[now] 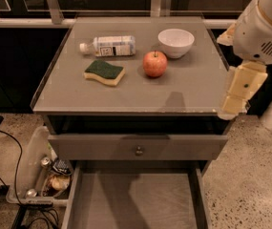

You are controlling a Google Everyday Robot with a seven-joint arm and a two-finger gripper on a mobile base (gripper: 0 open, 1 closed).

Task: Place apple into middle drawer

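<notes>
The red apple (154, 63) with yellowish patches stands upright on the grey cabinet top (126, 92), just in front and left of the white bowl (175, 42). The middle drawer (135, 199) is pulled out at the bottom of the view, its grey floor bare. My gripper (234, 101) hangs down from the white arm (264, 30) at the right edge of the cabinet top, well to the right of the apple and apart from it. Nothing shows in it.
A plastic bottle (108, 46) lies on its side at the back left. A green-and-yellow sponge (104, 72) lies in front of it. A drawer front with a round knob (139, 150) sits above the open drawer. A bin of clutter (47, 175) stands on the floor at left.
</notes>
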